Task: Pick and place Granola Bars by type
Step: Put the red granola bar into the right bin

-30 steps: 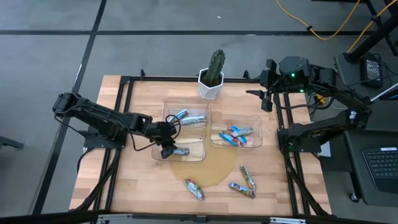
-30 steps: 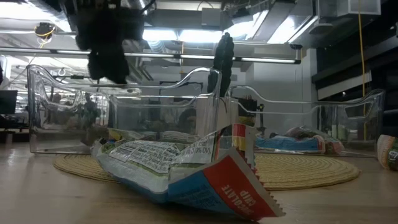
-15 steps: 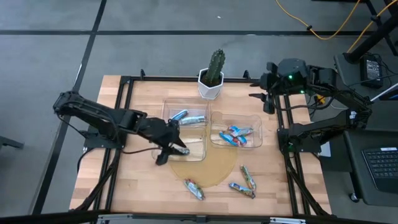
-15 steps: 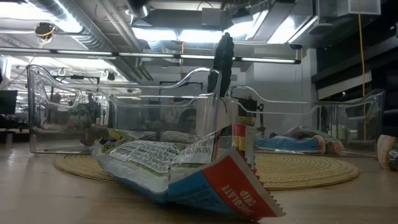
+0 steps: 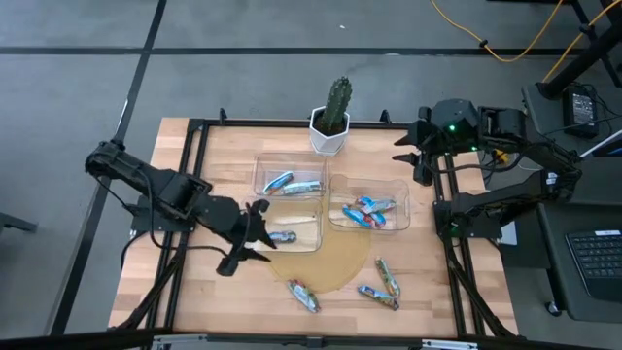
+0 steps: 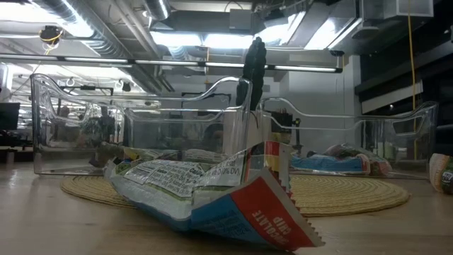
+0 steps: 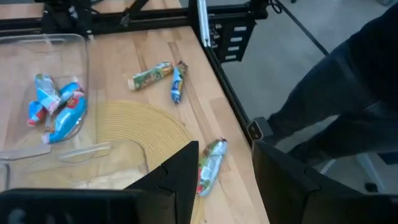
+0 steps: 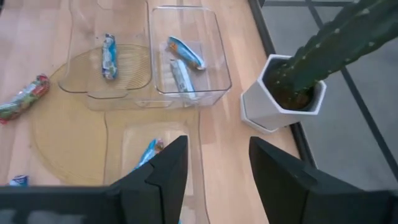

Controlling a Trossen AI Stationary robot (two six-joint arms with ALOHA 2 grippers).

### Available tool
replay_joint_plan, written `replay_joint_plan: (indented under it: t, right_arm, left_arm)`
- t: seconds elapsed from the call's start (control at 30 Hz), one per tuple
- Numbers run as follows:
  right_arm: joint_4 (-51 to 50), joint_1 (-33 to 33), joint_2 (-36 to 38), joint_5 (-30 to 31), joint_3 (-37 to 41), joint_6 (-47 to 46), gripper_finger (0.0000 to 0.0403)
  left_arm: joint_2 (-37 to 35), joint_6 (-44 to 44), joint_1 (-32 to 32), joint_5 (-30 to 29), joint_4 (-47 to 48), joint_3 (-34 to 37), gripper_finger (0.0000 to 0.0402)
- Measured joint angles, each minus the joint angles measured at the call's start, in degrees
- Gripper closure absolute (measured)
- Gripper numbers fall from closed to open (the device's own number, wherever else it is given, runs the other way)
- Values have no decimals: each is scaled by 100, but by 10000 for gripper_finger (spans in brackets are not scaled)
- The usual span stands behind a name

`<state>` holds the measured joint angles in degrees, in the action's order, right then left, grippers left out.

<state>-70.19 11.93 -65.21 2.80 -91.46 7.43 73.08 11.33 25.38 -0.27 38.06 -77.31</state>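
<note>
Desk (image 5: pixel 194 301): wooden top in a black frame; it carries a round woven mat (image 5: pixel 330 261), a potted cactus (image 5: pixel 332 117) at the far edge and 3 clear bins.
Left arm: reaches in from the left; its end effector (image 5: pixel 251 236) sits just outside the near-left bin (image 5: pixel 311 243), over bare desk.
Left end effector state: fingers apart, nothing between them; the left wrist view shows an open gap with a loose bar beyond it.
Right arm: parked at the far right edge, by the cactus; its end effector (image 5: pixel 413 156) waits over the desk's rim.
Right end effector state: fingers apart and empty, as the right wrist view shows.
Far-left bin (image 5: pixel 260 163): 2 silver-blue bars (image 5: pixel 293 183) inside.
Right bin (image 5: pixel 400 219): a cluster of bright blue bars (image 5: pixel 367 211), about 4, count unsure.
Near-left bin: 1 bar (image 5: pixel 283 235) lying in it.
Loose bars: 3 on the desk near the mat's front edge, 1 (image 5: pixel 303 295) to the left and 2 (image 5: pixel 383 284) to the right.
Progress: judged past halfway; roughly 7 bars are binned and 3 remain to sort.
Next: likely the nearest loose bar, for the left end effector.
</note>
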Motion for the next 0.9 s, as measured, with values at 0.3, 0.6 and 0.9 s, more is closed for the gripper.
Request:
replay_joint_plan:
  t: [0.3,0.6,0.9]
  right_arm:
    - [0,-392,0,12,0,-462,230]
    - [2,-545,0,17,0,-366,230]
    - [-24,-545,0,12,0,172,230]
  left_arm:
    - [1143,-490,286,373,1105,-958,261]
    - [1902,-1173,283,377,1559,-1007,261]
    - [2502,-1222,258,-48,1580,-998,261]
